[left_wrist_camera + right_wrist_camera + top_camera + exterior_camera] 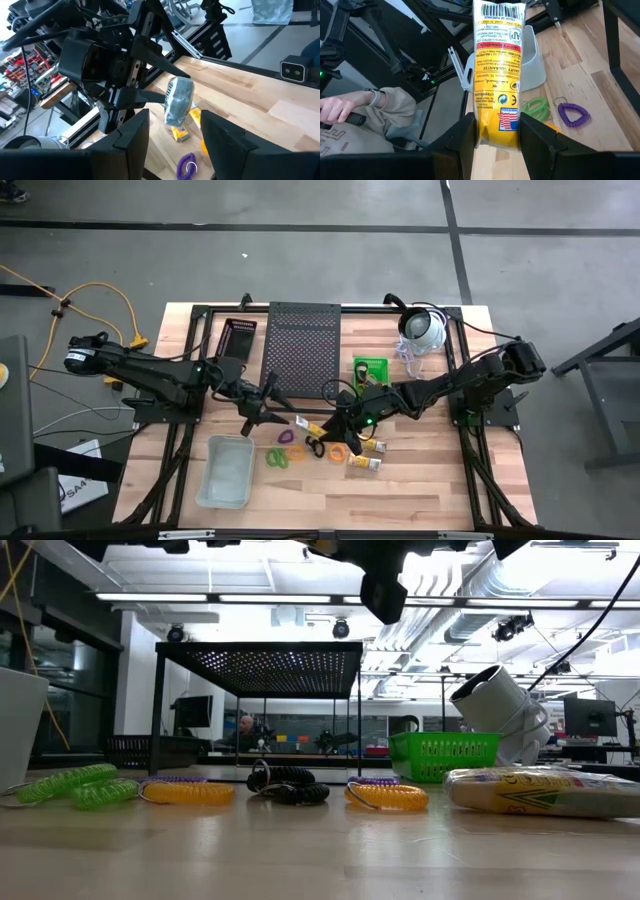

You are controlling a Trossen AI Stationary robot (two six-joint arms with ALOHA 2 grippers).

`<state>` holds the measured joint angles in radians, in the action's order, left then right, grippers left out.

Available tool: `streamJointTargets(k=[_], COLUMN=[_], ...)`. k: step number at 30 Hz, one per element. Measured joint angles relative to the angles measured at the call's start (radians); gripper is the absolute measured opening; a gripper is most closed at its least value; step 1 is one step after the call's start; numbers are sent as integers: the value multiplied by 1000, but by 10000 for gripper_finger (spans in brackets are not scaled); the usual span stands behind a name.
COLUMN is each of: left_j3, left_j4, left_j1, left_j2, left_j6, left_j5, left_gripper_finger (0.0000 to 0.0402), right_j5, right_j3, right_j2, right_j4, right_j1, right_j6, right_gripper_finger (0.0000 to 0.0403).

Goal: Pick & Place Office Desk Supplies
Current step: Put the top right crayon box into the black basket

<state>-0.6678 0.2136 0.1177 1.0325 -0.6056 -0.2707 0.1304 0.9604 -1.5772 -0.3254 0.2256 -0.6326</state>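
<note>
A yellow-and-white packet hangs over the table's middle, with my right gripper shut on it. My left gripper is open and faces the packet's free end from the table's left, without touching it. In the high view the packet sits between my left gripper and my right gripper. Purple, green, orange and black loops lie flat on the wood below. Two more packets lie beside them. My right gripper pinches the packet between its two fingers at the end nearest the wrist. The fingers come almost level from the table's right and lie along the packet. The packet sticks straight out past the fingertips toward my left gripper, clear of the table.
A clear plastic tray stands near the front left. At the back are a black mesh shelf, a small black basket, a green basket and a white dome device. A person's hand and sleeve show beyond the table.
</note>
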Motion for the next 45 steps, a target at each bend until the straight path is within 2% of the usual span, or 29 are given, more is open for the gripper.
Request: streamJointTargets(k=[16, 27, 40, 45], left_j3=[0, 0, 0, 0], left_j4=[17, 36, 72, 101], left_j1=[-26, -105, -137, -157], left_j2=[0, 0, 0, 19], left_j6=[-23, -23, -24, -25], left_j5=[-1, -106, -114, -147], left_gripper_finger=[170, 170, 170, 170], right_j5=[28, 63, 89, 107], right_j3=[0, 0, 0, 0], right_j2=[0, 0, 0, 0], right_j4=[-9, -56, -68, -85], right_j1=[-59, -94, -149, -161], right_j6=[28, 62, 81, 84], right_gripper_finger=[128, 128, 128, 128])
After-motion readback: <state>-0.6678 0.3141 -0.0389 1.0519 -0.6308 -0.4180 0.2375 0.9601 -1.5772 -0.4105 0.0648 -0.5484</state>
